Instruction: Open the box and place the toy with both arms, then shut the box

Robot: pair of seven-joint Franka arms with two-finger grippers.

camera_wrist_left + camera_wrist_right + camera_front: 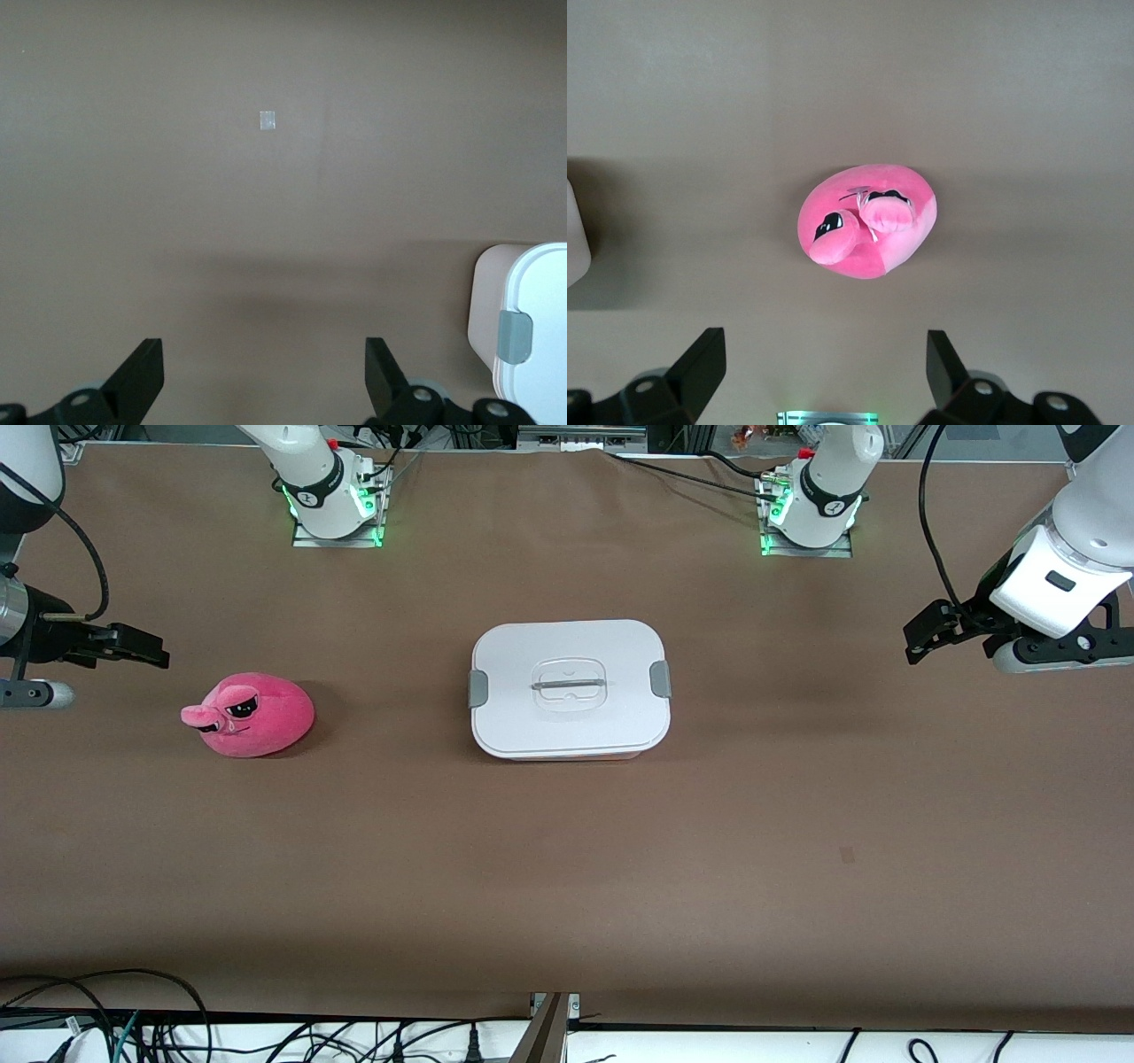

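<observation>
Left claw (921, 638) — fingers spread, empty — hangs over bare tabletop (567, 868) at its own end. Right claw (133, 646), likewise spread and empty, hangs above the toy (252, 714). The box (570, 688) sits mid-tabletop, lid (611, 651) on — contents hidden; toy lies outside, well apart.

brown table cover (567, 886) spans the whole work area; small pale tape square (267, 120) stuck on it; small dark mark (847, 856) on it toward the front camera; black cables (97, 1010) bunched along the near edge
</observation>
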